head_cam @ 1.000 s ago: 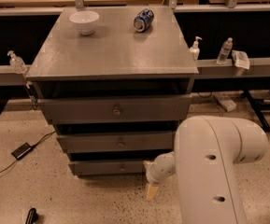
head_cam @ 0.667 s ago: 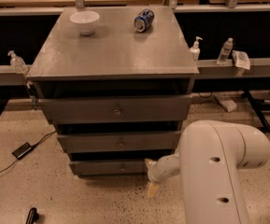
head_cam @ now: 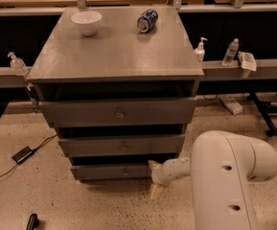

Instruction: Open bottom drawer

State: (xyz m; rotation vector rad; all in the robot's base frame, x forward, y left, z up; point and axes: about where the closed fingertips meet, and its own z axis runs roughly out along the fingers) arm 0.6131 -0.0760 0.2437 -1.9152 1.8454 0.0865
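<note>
The grey cabinet (head_cam: 114, 61) has three flat-fronted drawers. The bottom drawer (head_cam: 104, 172) is the lowest, with a small round knob (head_cam: 124, 172) at its centre, and its front looks closed or nearly so. My gripper (head_cam: 154, 178) is low by the floor at the right end of the bottom drawer's front, to the right of the knob. Its two tan fingertips (head_cam: 153, 165) are spread apart and hold nothing. My white arm (head_cam: 224, 176) fills the lower right of the view.
A white bowl (head_cam: 86, 22) and a blue can (head_cam: 147, 20) lying on its side are on the cabinet top. Bottles (head_cam: 230, 51) stand on side rails. A black power brick (head_cam: 22, 154) with cable and a dark object (head_cam: 31, 221) lie on the floor at the left.
The bulky part of my arm has shifted slightly to the right. The gripper has stayed almost in place by the bottom drawer's right end. The drawers have not moved.
</note>
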